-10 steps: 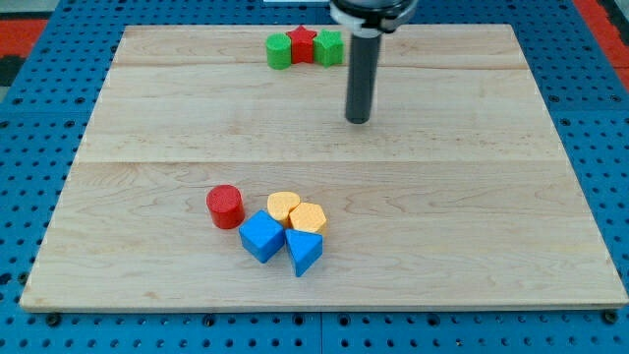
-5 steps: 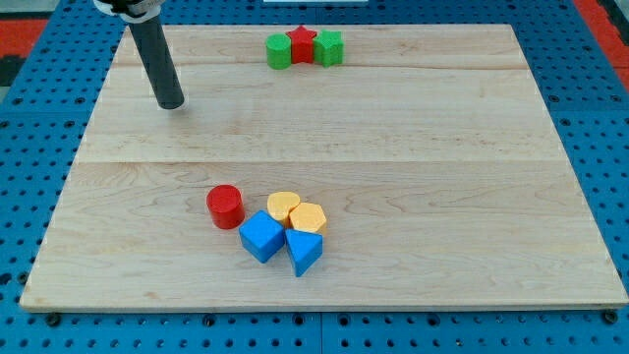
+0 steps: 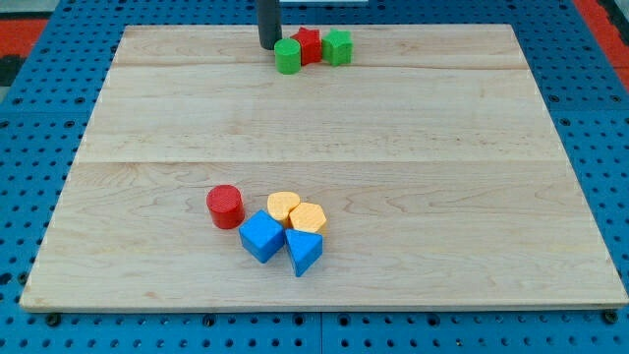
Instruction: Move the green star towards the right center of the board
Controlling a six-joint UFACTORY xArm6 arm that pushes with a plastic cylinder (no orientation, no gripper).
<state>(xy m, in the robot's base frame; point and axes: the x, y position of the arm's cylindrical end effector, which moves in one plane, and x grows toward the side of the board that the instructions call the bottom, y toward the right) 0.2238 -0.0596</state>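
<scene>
The green star point(image 3: 337, 47) sits near the view's top edge of the wooden board point(image 3: 442, 197), at the right end of a short row. The red star point(image 3: 311, 45) is in the middle of that row and touches it. A green cylinder point(image 3: 287, 56) is at the row's left end. My tip point(image 3: 267, 45) is down on the board just left of the green cylinder and looks to be touching it. The row lies between my tip and the green star.
A cluster lies at the lower middle: a red cylinder point(image 3: 225, 206), a yellow heart-like block point(image 3: 283, 206), a yellow hexagon point(image 3: 309, 216), a blue cube point(image 3: 261, 236) and a blue triangle point(image 3: 304, 252). Blue pegboard point(image 3: 39, 118) surrounds the board.
My tip went from the board's middle to its upper left, then to the green cylinder's left side. The green cylinder, red star and green star have shifted slightly to the right.
</scene>
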